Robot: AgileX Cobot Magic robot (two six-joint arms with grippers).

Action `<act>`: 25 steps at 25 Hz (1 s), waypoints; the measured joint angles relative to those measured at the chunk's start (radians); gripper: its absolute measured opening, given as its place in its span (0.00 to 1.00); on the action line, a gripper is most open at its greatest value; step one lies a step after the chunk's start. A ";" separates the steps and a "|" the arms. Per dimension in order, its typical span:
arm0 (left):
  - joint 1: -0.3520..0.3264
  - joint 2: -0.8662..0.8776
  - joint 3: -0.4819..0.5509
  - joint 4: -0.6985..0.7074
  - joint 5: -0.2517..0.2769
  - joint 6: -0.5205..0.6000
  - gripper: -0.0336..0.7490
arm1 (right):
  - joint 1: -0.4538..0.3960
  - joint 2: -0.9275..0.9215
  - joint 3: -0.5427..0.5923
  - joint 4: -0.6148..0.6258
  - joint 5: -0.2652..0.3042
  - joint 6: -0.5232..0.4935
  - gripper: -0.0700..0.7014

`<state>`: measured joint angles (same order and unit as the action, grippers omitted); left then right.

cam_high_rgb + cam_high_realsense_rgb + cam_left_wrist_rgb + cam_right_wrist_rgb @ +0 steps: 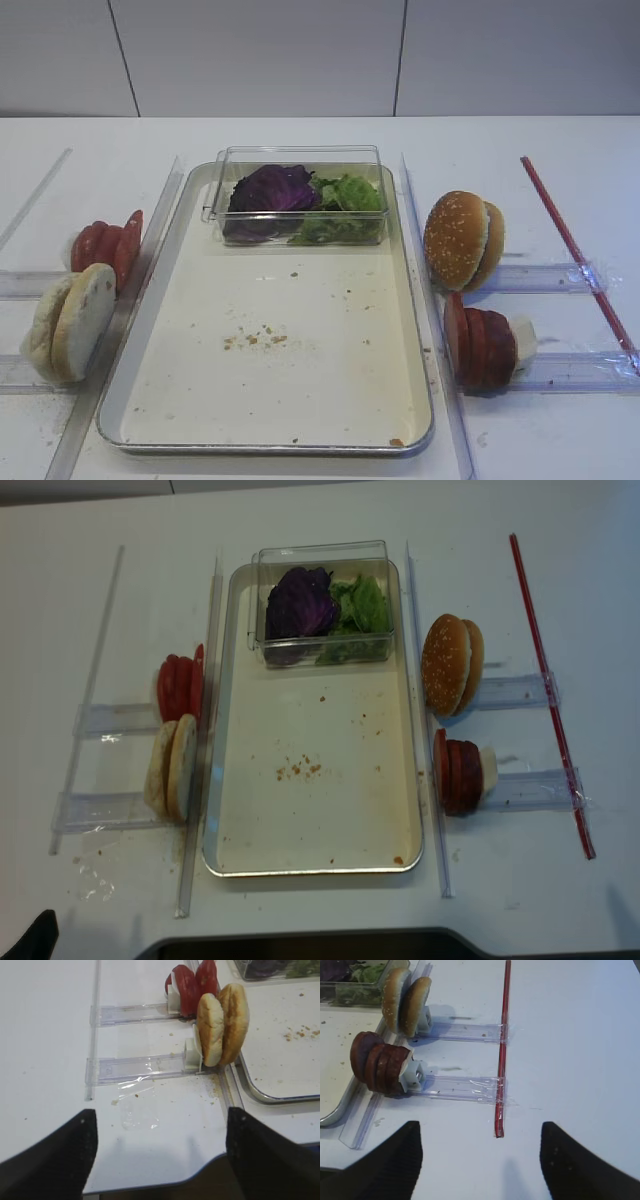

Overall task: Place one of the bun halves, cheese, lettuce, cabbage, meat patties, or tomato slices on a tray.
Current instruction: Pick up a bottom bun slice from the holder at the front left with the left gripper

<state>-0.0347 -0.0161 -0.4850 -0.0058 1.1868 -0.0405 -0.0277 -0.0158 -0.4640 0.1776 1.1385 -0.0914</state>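
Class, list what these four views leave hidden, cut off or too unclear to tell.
- Cheese: none made out in any view.
- Cabbage and lettuce: their undersides blurred by the clear box; cut off by the top edge in both wrist views.
- Meat patties: the exact count, since they overlap on edge.
- Both grippers: only dark fingers show, cut off by the bottom edge.

We see a shiny silver metal tray with a matt cream floor, gritty with crumbs. The clear plastic box is glossy, and the purple cabbage gleams. The bun halves look dry and floury. The bench is smooth matt white. We see matt black textured fingers.
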 joint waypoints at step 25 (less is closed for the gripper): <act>0.000 0.000 0.000 0.006 0.000 0.000 0.67 | 0.000 0.000 0.000 0.000 0.000 -0.002 0.76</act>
<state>-0.0347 -0.0161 -0.4850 0.0000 1.1868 -0.0405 -0.0277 -0.0158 -0.4640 0.1776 1.1385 -0.0933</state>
